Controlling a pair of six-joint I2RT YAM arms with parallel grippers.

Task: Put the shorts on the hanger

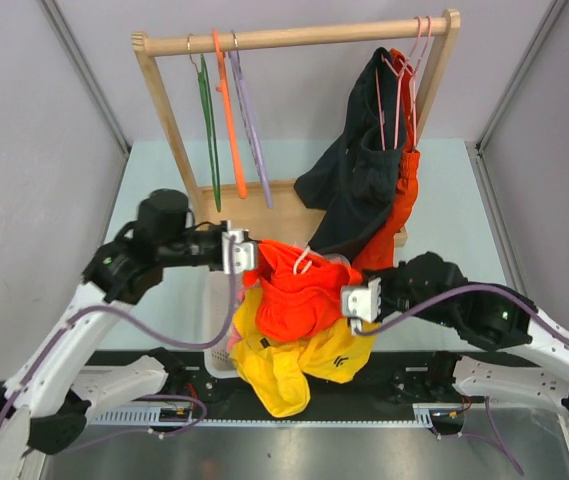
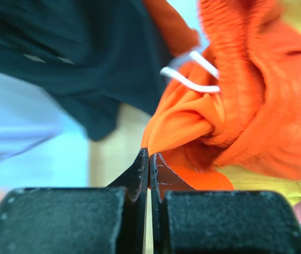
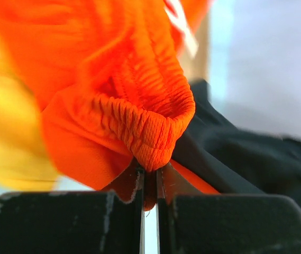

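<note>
Your left tool (image 1: 236,250) is pinched tight on a thin edge of the shorts (image 1: 294,295). In the left wrist view its two black fingers (image 2: 135,177) press together, with just a sliver of orange cloth between the tips. Your right tool (image 1: 361,298) is clamped on the shorts too. In the right wrist view it bites the puffy stretchy waistband right at the fold.

The shorts hang bunched up in a ball between the two tools, left tool on one side and right tool on the other. The white drawstring (image 1: 304,262) loops out on top of the bunch. Yellow shorts (image 1: 284,365) lie just under the orange ones, touching them, and droop down toward the near edge of the bench (image 1: 164,170).

The hanger (image 1: 229,110) is not near the shorts — it hangs from the wooden rail (image 1: 294,38) at the back. It sits between a green hanger (image 1: 208,130) and a lilac hanger (image 1: 251,130), and nothing hangs on it.

At the right end of the rail hang a dark garment (image 1: 359,180) and a red-orange garment (image 1: 402,200). Their bottom ends come down close behind the shorts. From the top view you cannot tell if they touch.
</note>
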